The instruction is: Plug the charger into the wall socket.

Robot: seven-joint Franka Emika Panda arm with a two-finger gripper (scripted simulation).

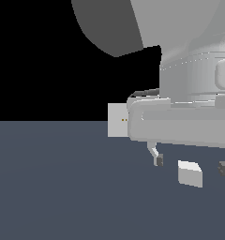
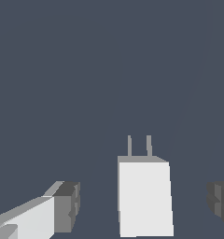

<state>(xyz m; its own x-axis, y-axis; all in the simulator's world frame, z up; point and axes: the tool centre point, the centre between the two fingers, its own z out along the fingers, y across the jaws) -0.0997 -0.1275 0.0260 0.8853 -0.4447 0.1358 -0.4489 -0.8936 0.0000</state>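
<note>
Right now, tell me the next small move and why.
Probably lower a little and close the gripper on the charger. Its jaws stand open on either side of the block without touching it, and the wall socket is apart, so a grasp comes first.

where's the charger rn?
On the floor between the open pincer's fingertips, low on the exterior view's right, untouched. The socket stands further back toward the left.

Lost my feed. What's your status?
Gripper open, straddling charger, not touching. Charger on floor, prongs visible. Socket upright, partly behind arm. Nothing between.
</note>
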